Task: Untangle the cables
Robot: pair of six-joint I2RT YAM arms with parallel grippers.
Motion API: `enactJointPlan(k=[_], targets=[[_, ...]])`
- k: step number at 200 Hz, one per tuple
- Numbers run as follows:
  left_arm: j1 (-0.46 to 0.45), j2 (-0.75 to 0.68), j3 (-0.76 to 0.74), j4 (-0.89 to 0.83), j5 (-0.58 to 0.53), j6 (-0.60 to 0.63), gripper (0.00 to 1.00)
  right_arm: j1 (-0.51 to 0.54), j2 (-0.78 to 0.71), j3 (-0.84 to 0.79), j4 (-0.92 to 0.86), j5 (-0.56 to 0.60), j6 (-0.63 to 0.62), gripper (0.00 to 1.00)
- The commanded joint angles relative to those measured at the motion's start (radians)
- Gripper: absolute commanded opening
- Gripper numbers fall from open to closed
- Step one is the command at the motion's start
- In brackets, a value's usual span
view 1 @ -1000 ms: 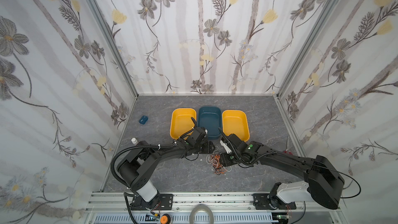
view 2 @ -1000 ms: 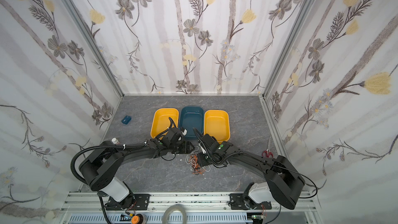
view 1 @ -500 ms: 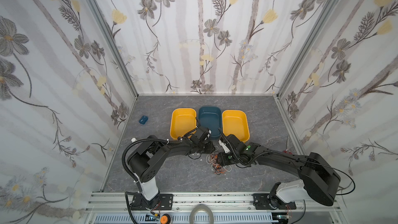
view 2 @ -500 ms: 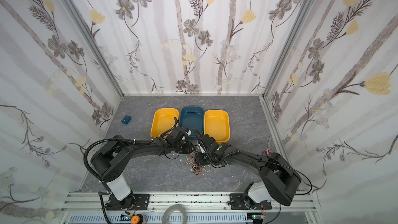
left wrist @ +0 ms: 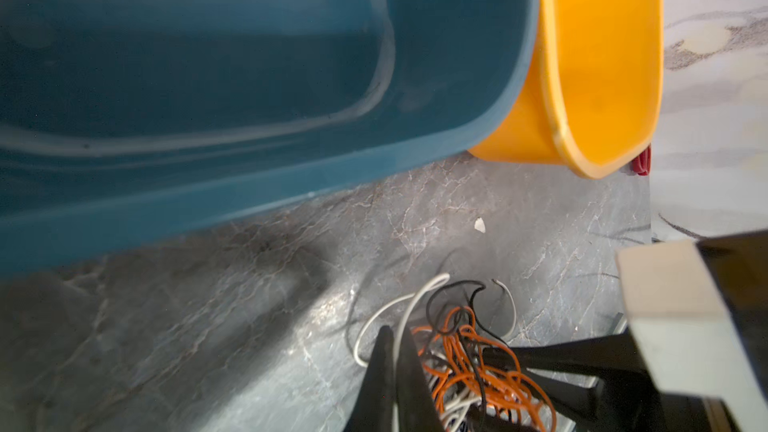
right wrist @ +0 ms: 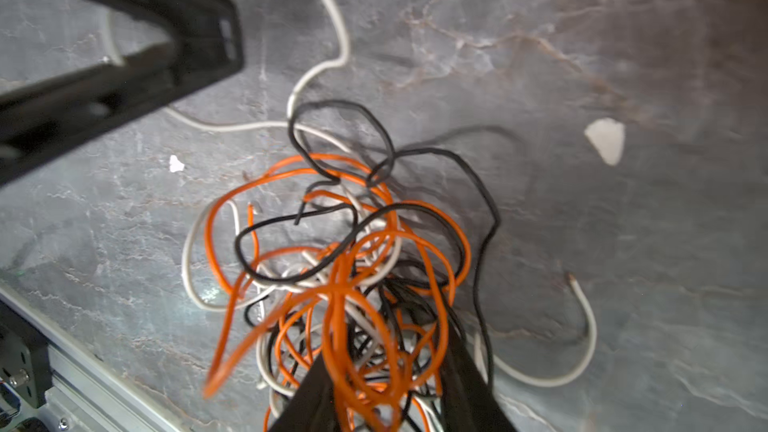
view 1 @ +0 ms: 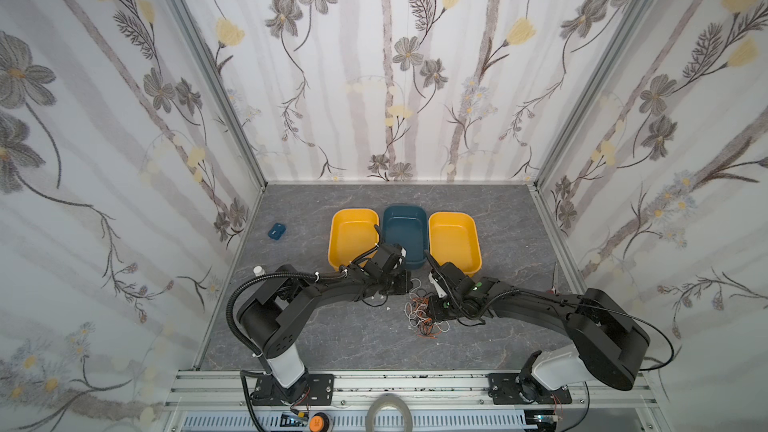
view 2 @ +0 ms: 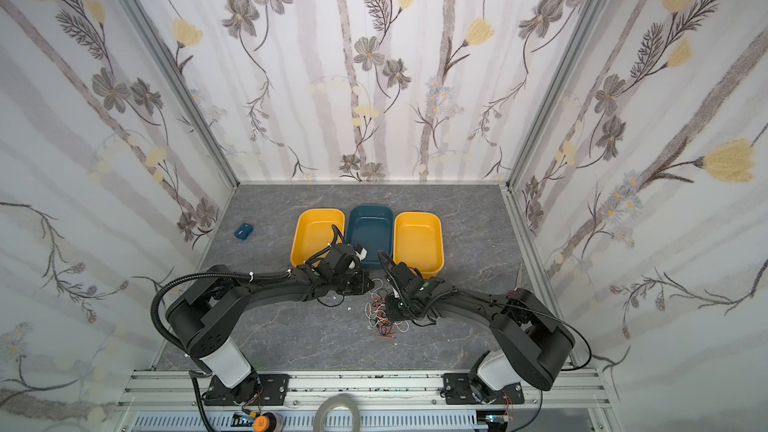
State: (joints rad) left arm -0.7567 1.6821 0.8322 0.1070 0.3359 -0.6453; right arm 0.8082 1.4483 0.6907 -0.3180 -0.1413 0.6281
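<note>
The cables (view 1: 424, 314) (view 2: 384, 317) are a loose knot of thin white, orange and black wires on the grey table, just in front of the trays. My left gripper (view 1: 409, 284) (view 2: 368, 284) (left wrist: 397, 334) sits at the knot's left edge. It is shut on one white cable (left wrist: 415, 301), which runs between its black fingers (left wrist: 382, 367). My right gripper (view 1: 432, 311) (view 2: 392, 309) (right wrist: 386, 342) reaches in from the right. Its jaws stand apart astride the tangle (right wrist: 345, 243), with orange and black loops filling the gap.
Behind the grippers stand a yellow tray (view 1: 353, 234), a blue tray (view 1: 405, 228) and a second yellow tray (view 1: 455, 238), side by side. A small blue block (view 1: 276, 231) lies at the far left. A red-handled tool (view 1: 555, 280) rests by the right rail. White scraps (right wrist: 606, 141) dot the table.
My left gripper has closed onto the white cable at the tangle's edge. The right gripper's jaws have narrowed around the tangle. Both arms stay low over the table.
</note>
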Motion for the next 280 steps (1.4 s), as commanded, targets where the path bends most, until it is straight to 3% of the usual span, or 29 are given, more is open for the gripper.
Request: enactJointPlan(k=[1, 157, 237, 280], targets=[[0.000, -0.043, -0.011, 0.009, -0.040, -0.022, 0.00, -0.013, -0.031, -0.020, -0.056, 0.034, 0.002, 0.33], [0.017, -0.470, -0.010, -0.257, -0.212, 0.039, 0.00, -0.021, -0.175, -0.045, -0.193, 0.054, -0.032, 0.37], [0.021, -0.511, 0.022, -0.296, -0.210, 0.051, 0.00, -0.014, -0.337, 0.034, -0.263, -0.034, -0.157, 0.66], [0.020, -0.519, 0.030, -0.295, -0.204, 0.047, 0.00, -0.021, -0.308, 0.045, -0.159, -0.009, -0.143, 0.66]])
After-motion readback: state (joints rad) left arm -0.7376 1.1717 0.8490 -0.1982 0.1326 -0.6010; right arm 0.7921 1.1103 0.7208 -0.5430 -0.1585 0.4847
